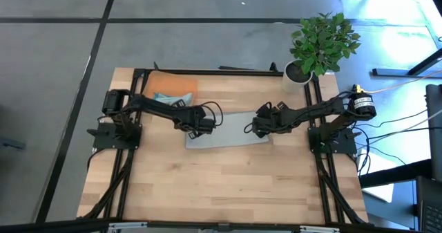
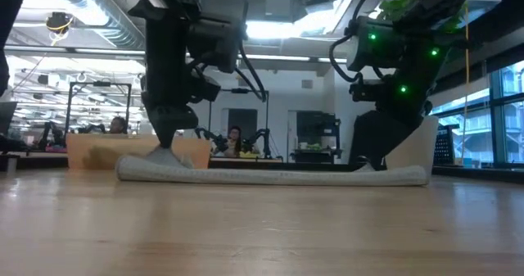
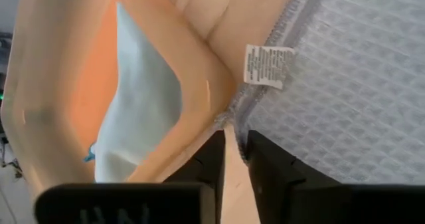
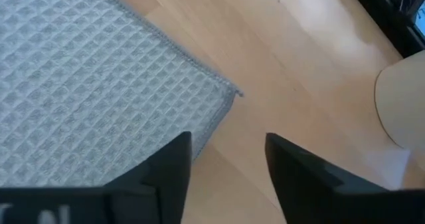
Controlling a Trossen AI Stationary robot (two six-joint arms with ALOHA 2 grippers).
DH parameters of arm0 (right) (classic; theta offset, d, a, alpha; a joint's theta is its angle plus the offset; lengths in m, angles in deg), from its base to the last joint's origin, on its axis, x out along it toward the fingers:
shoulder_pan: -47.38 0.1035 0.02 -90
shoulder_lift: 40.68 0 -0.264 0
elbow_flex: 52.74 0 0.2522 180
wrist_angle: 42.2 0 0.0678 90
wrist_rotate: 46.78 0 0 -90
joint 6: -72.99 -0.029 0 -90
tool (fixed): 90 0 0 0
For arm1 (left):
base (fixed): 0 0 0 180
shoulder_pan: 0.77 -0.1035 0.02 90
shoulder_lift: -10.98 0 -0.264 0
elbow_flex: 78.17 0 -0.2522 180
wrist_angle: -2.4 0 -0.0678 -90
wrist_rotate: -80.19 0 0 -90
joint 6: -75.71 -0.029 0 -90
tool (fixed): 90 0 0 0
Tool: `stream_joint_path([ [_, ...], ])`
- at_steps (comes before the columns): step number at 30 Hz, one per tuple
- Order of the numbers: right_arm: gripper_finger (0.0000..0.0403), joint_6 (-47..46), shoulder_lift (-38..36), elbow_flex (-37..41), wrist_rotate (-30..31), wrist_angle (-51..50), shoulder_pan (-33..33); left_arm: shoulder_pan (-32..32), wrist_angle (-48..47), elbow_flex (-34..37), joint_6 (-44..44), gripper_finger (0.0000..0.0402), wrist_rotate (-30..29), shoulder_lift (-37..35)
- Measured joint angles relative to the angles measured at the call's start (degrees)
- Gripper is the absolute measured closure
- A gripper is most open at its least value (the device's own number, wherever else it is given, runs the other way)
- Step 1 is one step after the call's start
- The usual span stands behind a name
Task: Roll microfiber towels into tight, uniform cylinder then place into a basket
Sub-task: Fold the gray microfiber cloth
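The pale grey waffle towel (image 1: 231, 135) lies flat on the middle of the wooden table. The teal towel (image 1: 174, 98) lies in the orange basket (image 1: 160, 82) at the far left. My left gripper (image 3: 236, 144) stands at the grey towel's far left corner next to the basket and is slightly open. My right gripper (image 4: 229, 151) is open and low over the towel's far right corner (image 4: 229, 94). One of its fingers is over the cloth, the other over bare wood. My left gripper has its two fingers slightly apart at the grey towel's hemmed edge at its far left corner (image 3: 234, 117), close to the white label (image 3: 267, 66). The fingers point down from above. The corner rises slightly at the fingers (image 2: 164, 155); the rest of the towel lies flat on the table. My right gripper: I cannot tell whether its finger (image 4: 174, 161) touches the cloth.
The basket's rim (image 3: 199, 71) is right beside my left fingers. A white pot with a green plant (image 1: 304, 70) stands at the far right corner, near my right arm. Bare wood lies toward the near edge (image 1: 221, 191).
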Motion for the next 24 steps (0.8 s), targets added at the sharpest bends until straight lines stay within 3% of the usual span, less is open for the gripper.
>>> stream_joint_path([
  [5,0.0188,0.1,0.0,-0.5,0.0,0.1,0.0,-1.3,0.4,0.0,0.4,0.0337,-0.3,0.0],
  [14,0.0185,2.8,0.0,-7.5,-1.1,-0.1,0.7,-1.3,-3.9,-5.3,0.0,0.0336,-2.7,0.0],
  [17,0.0185,3.0,0.0,-9.0,-6.1,0.3,2.6,0.0,-3.7,-6.4,0.6,0.0336,-1.5,0.0],
  [21,0.0185,2.9,0.0,-7.8,-16.7,3.4,6.8,3.3,-2.4,-5.8,0.2,0.0336,4.5,-0.1],
  [24,0.0185,2.9,0.0,-5.9,-19.1,7.3,10.1,5.8,0.5,-3.2,0.2,0.0336,6.7,0.0],
])
